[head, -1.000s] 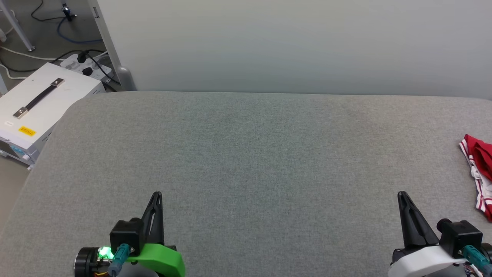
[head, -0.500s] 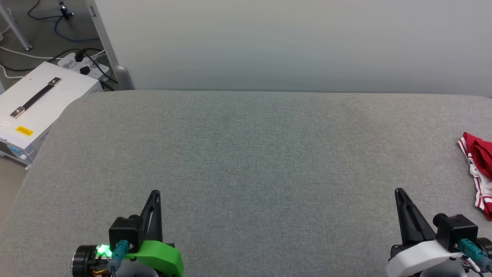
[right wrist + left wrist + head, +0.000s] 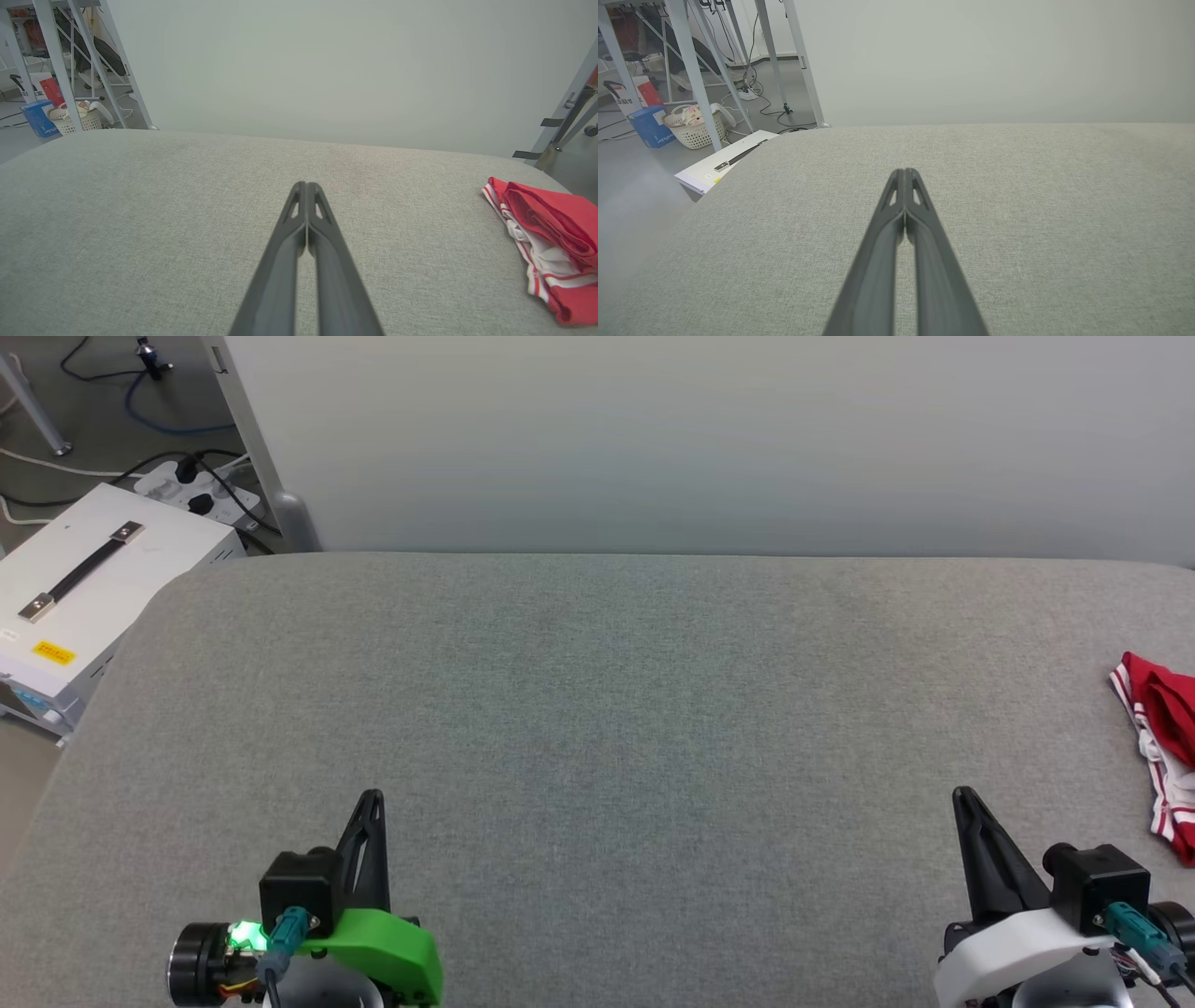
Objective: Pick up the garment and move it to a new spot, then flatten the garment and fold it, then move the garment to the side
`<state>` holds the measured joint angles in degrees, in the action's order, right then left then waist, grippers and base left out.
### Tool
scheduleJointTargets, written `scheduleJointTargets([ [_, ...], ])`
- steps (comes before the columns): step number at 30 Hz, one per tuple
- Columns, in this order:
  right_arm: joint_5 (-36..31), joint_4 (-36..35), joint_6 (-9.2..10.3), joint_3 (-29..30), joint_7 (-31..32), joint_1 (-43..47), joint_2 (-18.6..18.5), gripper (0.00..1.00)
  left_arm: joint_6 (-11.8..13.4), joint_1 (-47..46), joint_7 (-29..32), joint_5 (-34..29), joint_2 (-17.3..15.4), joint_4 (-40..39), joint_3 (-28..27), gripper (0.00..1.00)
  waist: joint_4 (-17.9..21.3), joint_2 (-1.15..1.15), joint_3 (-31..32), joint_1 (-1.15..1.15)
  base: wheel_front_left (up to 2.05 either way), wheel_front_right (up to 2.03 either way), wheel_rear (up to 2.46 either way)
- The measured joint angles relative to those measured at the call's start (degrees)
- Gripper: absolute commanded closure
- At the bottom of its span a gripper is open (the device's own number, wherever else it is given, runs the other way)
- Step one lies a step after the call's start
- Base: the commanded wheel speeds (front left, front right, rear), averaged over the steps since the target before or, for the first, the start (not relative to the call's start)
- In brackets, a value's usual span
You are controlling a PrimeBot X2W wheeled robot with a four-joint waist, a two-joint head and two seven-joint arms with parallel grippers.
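desk: broad grey fabric-covered desk (image 3: 597, 728) with rounded corners, a pale wall behind it.
case: white box-shaped case with a black strap handle (image 3: 79, 583), off the desk's left side.
garment: red jersey T-shirt with white sleeves and red-and-white striped trim (image 3: 1162, 747), lying in a compact layered heap at the desk's right edge, well apart from both tools and cut by the frame of the head view. In the right wrist view the garment (image 3: 546, 233) shows red folds on top, with white and striped cloth beneath.
handling (judged): light, soft, limp. Likely to sag and unroll when lifted. Thin knit may slip from a shallow pinch.
hold (judged): the striped edge facing desk centre, or the top red fold. Pinch several layers to carry the heap whole.
stage: fits a bunched shirt awaiting pick-up, or a folded one set aside. Cannot tell which.
left tool (image 3: 371, 798): fingers pressed together, holding nothing, over the near desk.
right tool (image 3: 962, 795): fingers pressed together, holding nothing, garment off to its right.
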<state>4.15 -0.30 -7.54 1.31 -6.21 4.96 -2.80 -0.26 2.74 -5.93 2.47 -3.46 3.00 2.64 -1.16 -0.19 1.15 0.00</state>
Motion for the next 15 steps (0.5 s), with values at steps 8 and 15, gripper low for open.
scheduleJointTargets([
  [8,-0.48,0.02,0.01,-0.20,1.04,-0.57,0.00,1.00,0.01,-0.44,0.90,-0.42,0.04,-0.33,-0.51,1.00,0.18,0.00,-0.18,0.00,0.00,0.00,0.00],
  [15,-1.45,0.04,0.00,-0.35,2.03,-1.51,0.00,1.00,0.01,-0.53,1.94,-0.59,0.09,-0.82,-0.94,1.00,0.39,0.00,-0.38,0.00,0.00,0.00,0.00],
])
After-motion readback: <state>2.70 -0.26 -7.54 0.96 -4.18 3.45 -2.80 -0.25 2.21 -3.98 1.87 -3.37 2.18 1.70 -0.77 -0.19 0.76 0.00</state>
